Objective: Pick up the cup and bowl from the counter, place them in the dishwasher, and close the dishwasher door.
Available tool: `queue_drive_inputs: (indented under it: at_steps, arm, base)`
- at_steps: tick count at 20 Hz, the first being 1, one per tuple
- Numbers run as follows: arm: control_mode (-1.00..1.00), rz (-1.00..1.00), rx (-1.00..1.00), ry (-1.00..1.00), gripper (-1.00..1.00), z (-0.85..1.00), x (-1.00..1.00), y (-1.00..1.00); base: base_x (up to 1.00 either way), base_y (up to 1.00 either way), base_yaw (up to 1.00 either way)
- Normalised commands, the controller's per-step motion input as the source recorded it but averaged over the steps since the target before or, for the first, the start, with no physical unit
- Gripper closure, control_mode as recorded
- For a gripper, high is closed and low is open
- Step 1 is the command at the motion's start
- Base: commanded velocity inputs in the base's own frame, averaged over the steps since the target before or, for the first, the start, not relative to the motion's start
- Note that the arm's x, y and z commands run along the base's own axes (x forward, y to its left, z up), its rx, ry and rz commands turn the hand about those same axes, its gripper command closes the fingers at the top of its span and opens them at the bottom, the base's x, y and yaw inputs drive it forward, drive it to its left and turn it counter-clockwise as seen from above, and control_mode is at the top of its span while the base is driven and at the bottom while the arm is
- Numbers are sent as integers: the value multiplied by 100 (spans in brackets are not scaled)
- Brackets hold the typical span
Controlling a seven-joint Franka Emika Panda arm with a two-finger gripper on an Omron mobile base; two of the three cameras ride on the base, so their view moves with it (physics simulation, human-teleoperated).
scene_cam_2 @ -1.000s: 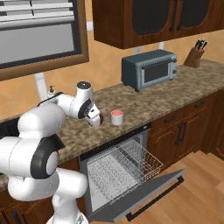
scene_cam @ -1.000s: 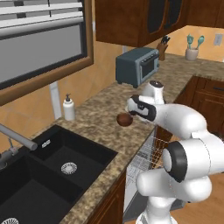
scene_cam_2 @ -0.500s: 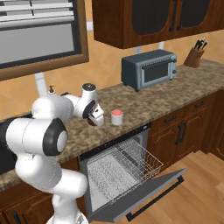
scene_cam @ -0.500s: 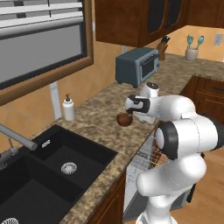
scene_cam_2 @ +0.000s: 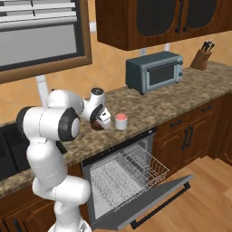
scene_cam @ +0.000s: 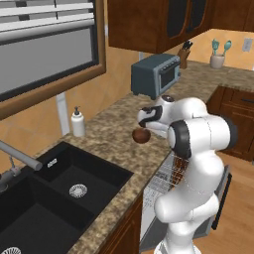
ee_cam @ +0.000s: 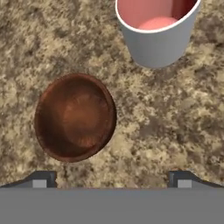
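Speckled granite counter (ee_cam: 183, 127) across the hand view: bowl (ee_cam: 75, 117) left of centre, mouth up, round, no long axis; cup (ee_cam: 156, 30) at top right, upright, pink inside, apart from the bowl. Gripper (ee_cam: 112, 179) at bottom edge, fingers spread wide, empty. Right base view, lower centre: dishwasher (scene_cam_2: 127, 174) open, dishwasher door (scene_cam_2: 149, 201) folded down, rack out.
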Motion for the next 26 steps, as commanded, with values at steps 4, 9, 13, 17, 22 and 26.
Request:
queue_drive_inputs:
  at_steps: [4, 9, 13, 17, 22, 26]
  arm:
    - [-100, 0, 0, 4, -100, -45, 58, 0]
    - [-100, 0, 0, 6, -100, -49, 51, 0]
    - [-100, 0, 0, 7, -100, -47, 41, 6]
    - [-100, 0, 0, 5, 100, -46, 23, 18]
    - [-100, 0, 0, 0, 100, -9, 0, 0]
    - [-100, 0, 0, 0, 100, 0, -34, 0]
  base:
    - [0, 0, 0]
    - [0, 0, 0]
    - [0, 0, 0]
    - [0, 0, 0]
    - [0, 0, 0]
    - [0, 0, 0]
